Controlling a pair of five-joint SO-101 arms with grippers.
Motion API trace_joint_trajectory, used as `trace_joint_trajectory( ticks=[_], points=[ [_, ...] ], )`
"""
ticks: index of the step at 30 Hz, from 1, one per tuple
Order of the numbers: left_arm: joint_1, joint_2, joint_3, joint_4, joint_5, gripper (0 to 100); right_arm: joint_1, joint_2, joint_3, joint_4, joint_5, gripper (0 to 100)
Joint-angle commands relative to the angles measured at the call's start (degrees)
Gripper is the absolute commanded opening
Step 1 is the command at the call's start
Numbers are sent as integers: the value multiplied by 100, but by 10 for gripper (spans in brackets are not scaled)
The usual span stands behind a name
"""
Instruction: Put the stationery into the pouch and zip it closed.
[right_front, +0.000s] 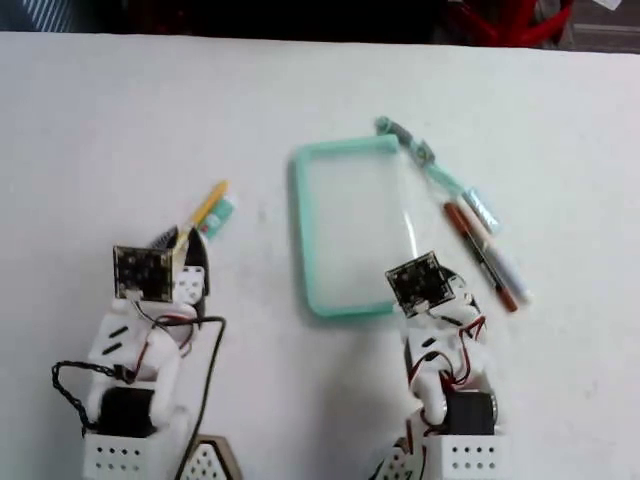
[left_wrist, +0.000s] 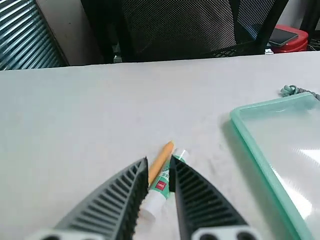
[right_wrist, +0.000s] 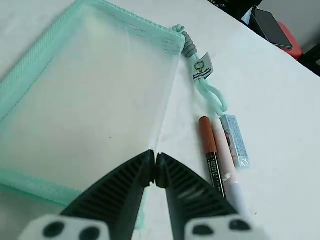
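Observation:
A clear pouch with a mint-green rim (right_front: 300, 230) lies flat mid-table. My right gripper (right_wrist: 154, 157) is shut on the open edge of the pouch (right_wrist: 30, 75), on the side nearest the pens. Past that edge lie a brown marker (right_wrist: 210, 150), a white pen (right_wrist: 229, 175) and a small eraser-like block (right_wrist: 235, 140). The mint zip cord (right_wrist: 207, 87) trails from the pouch's corner. At the left, my left gripper (left_wrist: 159, 161) is slightly open, its tips straddling an orange pencil (left_wrist: 162, 155) and a green-and-white tube (left_wrist: 161, 189) on the table.
The white table (right_front: 120, 120) has free room at the back and far left. Both arm bases stand at the front edge. A dark mesh chair (left_wrist: 190, 25) sits beyond the table's far edge.

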Motion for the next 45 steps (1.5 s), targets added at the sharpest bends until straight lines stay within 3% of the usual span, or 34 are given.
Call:
trace_joint_trajectory(
  ticks=[1, 6, 9, 18, 22, 45],
  points=[
    [426, -31, -97, 149, 53, 94, -4, -31, 53, 66, 105, 18],
    [620, -31, 26, 246, -879, 90, -101, -31, 53, 154, 132, 18],
    [558, -40, 343, -158, -1037, 90, -110, -40, -18, 127, 132, 18],
    [374, -40, 440, -360, -1046, 86, -110, -31, -422, 180, 88, 18],
    [189, -40, 440, -396, -1055, 23, -110, -31, -413, 338, 97, 18],
    [251, -40, 448, -404, -1046, 31, -119, -31, -158, 532, 123, 18]
  ],
)
